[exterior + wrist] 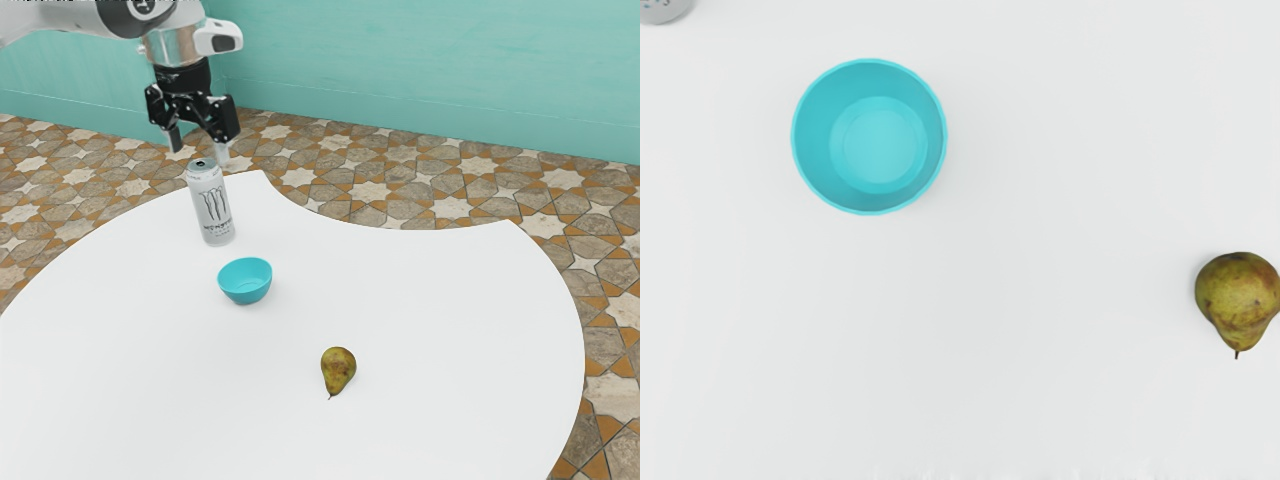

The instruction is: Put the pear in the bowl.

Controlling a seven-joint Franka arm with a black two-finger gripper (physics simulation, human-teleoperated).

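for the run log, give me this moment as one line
black two-finger gripper: open, empty | brown-green pear: on white table | round turquoise bowl: empty | silver metal can: upright | placing: not yet done

white arm (75, 16), dark joint disc (143, 6) with white marking, black hand (199, 147), pale spots

exterior view slants down from the side; closer wrist view faces straight down, sharing bowl (245, 281) and pear (339, 368).
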